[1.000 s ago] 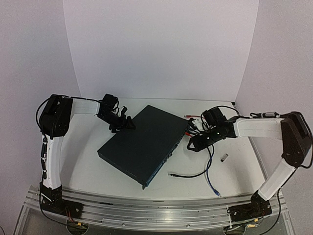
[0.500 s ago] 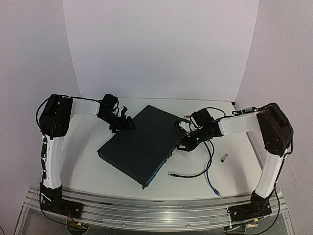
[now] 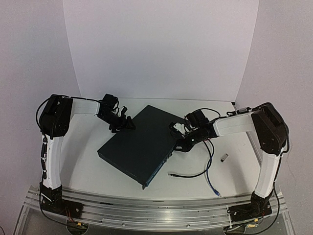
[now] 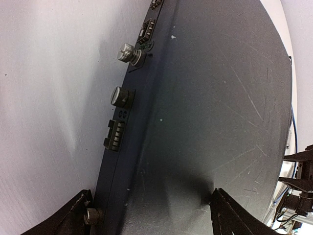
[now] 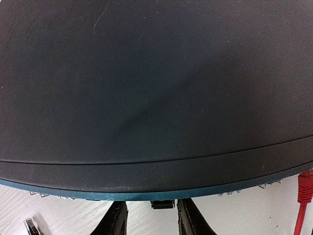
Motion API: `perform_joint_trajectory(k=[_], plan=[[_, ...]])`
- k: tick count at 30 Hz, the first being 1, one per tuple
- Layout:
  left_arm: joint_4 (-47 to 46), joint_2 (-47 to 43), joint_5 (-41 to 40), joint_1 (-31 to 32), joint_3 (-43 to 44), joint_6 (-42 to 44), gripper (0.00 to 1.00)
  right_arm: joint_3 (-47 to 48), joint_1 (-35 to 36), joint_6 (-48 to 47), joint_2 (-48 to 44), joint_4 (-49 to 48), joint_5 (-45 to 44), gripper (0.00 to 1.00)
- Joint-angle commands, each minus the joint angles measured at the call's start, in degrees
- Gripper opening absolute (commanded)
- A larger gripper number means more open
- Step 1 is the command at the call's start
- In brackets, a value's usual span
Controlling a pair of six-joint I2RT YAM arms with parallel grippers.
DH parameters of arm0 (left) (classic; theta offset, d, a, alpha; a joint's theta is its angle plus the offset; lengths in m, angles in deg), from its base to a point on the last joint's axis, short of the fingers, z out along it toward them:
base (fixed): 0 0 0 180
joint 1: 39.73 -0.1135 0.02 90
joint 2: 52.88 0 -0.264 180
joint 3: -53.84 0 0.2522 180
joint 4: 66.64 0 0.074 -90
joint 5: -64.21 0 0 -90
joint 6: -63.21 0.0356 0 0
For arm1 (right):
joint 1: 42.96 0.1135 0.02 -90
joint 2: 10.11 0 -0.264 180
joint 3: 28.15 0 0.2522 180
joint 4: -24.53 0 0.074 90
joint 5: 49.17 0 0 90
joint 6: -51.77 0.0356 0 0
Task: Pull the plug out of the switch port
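1. Fingers [image 4: 73, 218] of the left gripper [image 3: 126, 123] stood well apart at the far left edge of the switch [image 3: 139, 147]. One was over its dark top and the other was beyond its rear face, beside a knurled screw [image 4: 93, 214]. They clamped nothing.
2. The switch lay flat and skewed on the table [image 3: 88, 166], between the two arms, with its socket face turned right and near.
3. The right gripper [image 5: 152, 205] sat at that socket face, partly open. Its fingers were on either side of the small dark plug [image 5: 162, 203], which sat in a port. A gap showed at one side, so it had no grip on the plug.
4. A red cable [image 5: 304, 196] lay just right of the switch. A black cable [image 3: 190, 175] and a blue cable [image 3: 209, 171] lay loose nearer. A small silver connector [image 3: 224, 157] lay apart, further right.
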Motion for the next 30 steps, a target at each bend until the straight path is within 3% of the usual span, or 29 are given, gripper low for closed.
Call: perform_joint_trajectory(k=[1, 14, 30], plan=[[4.04, 3.16, -4.08, 0.61, -0.12, 1.96, 0.81, 2.15, 0.48, -1.11, 0.43, -0.76, -1.18, 0.32], [4.21, 3.13, -4.03, 0.61, -0.29, 2.16, 0.81, 1.24, 1.54, -1.91, -0.11, -0.86, -4.88, 0.07], [4.91, 4.33, -5.02, 0.61, 0.09, 1.40, 0.81, -10.96, 1.56, 2.35, -3.09, -8.45, -9.51, 0.10]])
